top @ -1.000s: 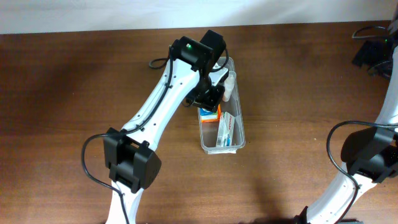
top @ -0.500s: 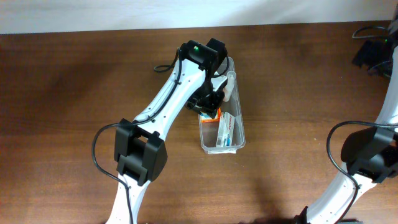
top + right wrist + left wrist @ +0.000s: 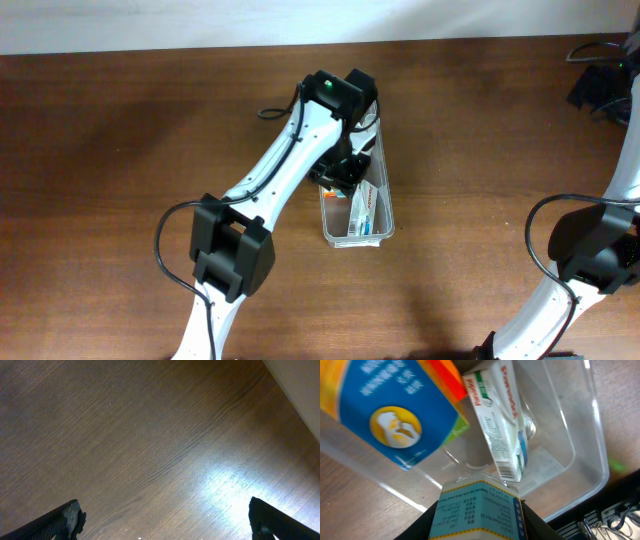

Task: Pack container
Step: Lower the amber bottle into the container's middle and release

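Where the container sits: near mid-table, nudged toward 12 o'clock. Your clear bin [image 3: 388, 218] stands mouth up.
Long axis: it runs 12 to 6 in the overhead view, with the far end leaning a hair toward 11.
White box [image 3: 500, 425]: it lies lengthwise along that axis in the 6 o'clock half. I'd guess that's to keep the narrow bin from jamming.
Blue-and-orange box [image 3: 395, 415]: it's inside by the 9 o'clock wall, just beside the white one.
Left gripper [image 3: 477, 522]: it's clamped on a small light-blue box [image 3: 477, 505] and held over the bin's middle. It looks lined up to drop into the leftover gap. Can't tell if it touches anything below.
Right gripper [image 3: 167, 522]: its fingers are spread wide with nothing between them. It's over bare table [image 3: 150, 435] at about 2 o'clock, well apart, so probably just parked out of your way.
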You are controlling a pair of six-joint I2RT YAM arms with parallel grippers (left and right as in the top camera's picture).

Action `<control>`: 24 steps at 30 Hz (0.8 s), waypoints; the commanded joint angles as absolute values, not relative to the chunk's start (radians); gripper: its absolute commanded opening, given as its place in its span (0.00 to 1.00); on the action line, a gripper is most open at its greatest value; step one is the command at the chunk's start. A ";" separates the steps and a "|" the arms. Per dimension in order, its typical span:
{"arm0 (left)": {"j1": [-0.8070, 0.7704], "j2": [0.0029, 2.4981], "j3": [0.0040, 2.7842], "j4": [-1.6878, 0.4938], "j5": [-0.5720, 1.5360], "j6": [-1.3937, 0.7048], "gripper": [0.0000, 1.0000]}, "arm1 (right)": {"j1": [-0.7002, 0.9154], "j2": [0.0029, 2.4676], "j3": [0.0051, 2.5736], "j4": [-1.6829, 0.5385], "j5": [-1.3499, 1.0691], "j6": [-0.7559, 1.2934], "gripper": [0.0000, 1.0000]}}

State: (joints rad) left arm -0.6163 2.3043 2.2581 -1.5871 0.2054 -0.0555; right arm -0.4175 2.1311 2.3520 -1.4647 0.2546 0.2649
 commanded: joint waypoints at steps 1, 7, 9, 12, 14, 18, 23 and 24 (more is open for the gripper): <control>-0.624 2.310 2.276 -1.608 0.205 -0.048 0.41 | -0.426 2.134 2.359 -1.465 0.274 0.269 0.98; -0.627 2.310 2.275 -1.640 0.205 -0.048 0.41 | -0.426 2.134 2.359 -1.465 0.274 0.269 0.98; -0.630 2.310 2.275 -1.640 0.205 -0.048 0.41 | -0.426 2.134 2.359 -1.465 0.274 0.269 0.98; -0.634 2.311 2.274 -1.642 0.205 -0.048 0.41 | -0.426 2.134 2.359 -1.465 0.274 0.269 0.98; -0.641 2.312 2.270 -1.645 0.205 -0.048 0.41 | -0.426 2.134 2.359 -1.465 0.273 0.269 0.98; -0.652 2.312 2.258 -1.655 0.205 -0.049 0.41 | -0.426 2.134 2.359 -1.465 0.274 0.269 0.98; -0.653 2.312 2.258 -1.658 0.205 -0.052 0.41 | -0.426 2.134 2.359 -1.465 0.274 0.269 0.98; -0.653 2.312 2.256 -1.656 0.204 -0.052 0.41 | -0.426 2.134 2.359 -1.465 0.274 0.269 0.98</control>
State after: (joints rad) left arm -0.6498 2.3043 2.2574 -1.6539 0.2054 -0.0555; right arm -0.4175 2.1311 2.3520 -1.4647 0.2546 0.2649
